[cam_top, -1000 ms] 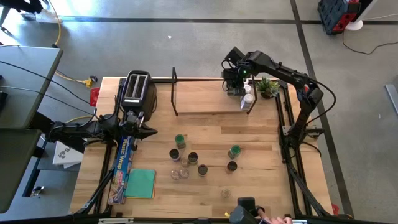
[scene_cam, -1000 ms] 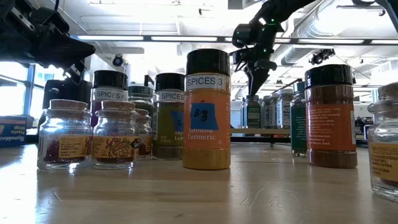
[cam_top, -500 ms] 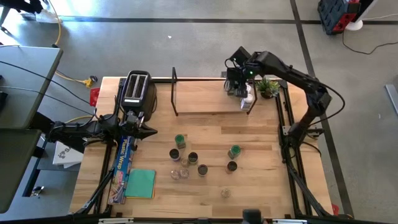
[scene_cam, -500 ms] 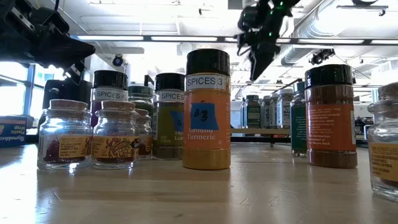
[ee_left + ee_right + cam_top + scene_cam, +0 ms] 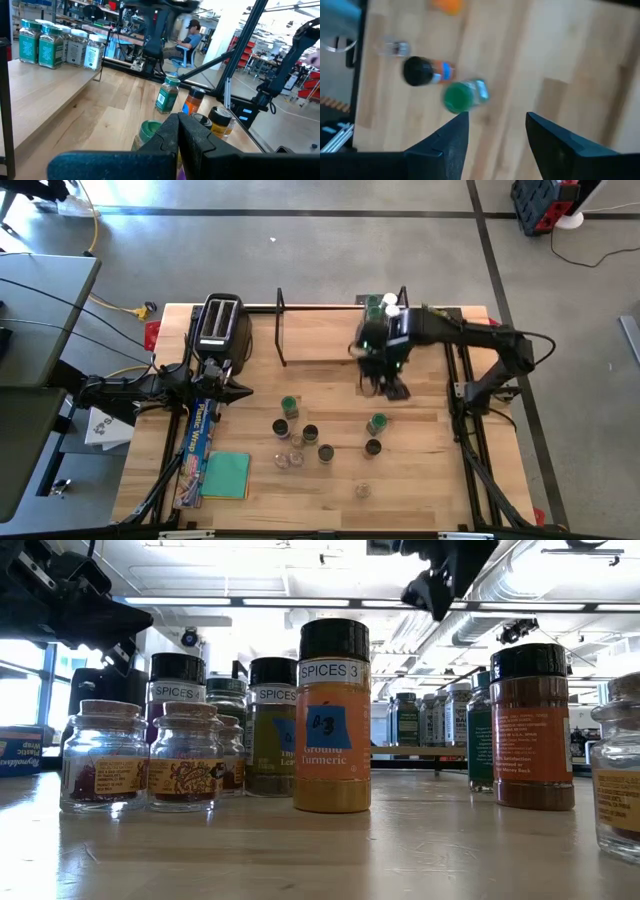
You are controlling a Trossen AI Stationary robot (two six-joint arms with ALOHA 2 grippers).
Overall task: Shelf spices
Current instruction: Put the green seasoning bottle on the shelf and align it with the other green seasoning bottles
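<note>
The shelf (image 5: 318,340) stands along the table's far edge, a light board between black wire uprights. A few spices (image 5: 381,305) stand at its right end, also showing in the left wrist view (image 5: 55,45). Several more spices (image 5: 310,433) stand loose on the table's near middle. My right gripper (image 5: 386,386) hangs open and empty over the bare table in front of the shelf, pointing steeply down. A green-lidded jar (image 5: 464,97) and a dark-lidded jar (image 5: 418,71) stand just beyond its fingers. My left gripper (image 5: 240,390) waits shut at the table's left, level.
A black-and-silver toaster (image 5: 220,323) stands at the far left. A blue plastic wrap box (image 5: 198,438) and a green pad (image 5: 227,475) lie near the left edge. A person (image 5: 190,37) sits beyond the table. Bare wood lies between the shelf and the loose jars.
My right gripper has risen from the shelf's right end, swung toward the table's near edge, and tipped further downward. It now hangs over the table in front of the shelf. The jars have not moved.
</note>
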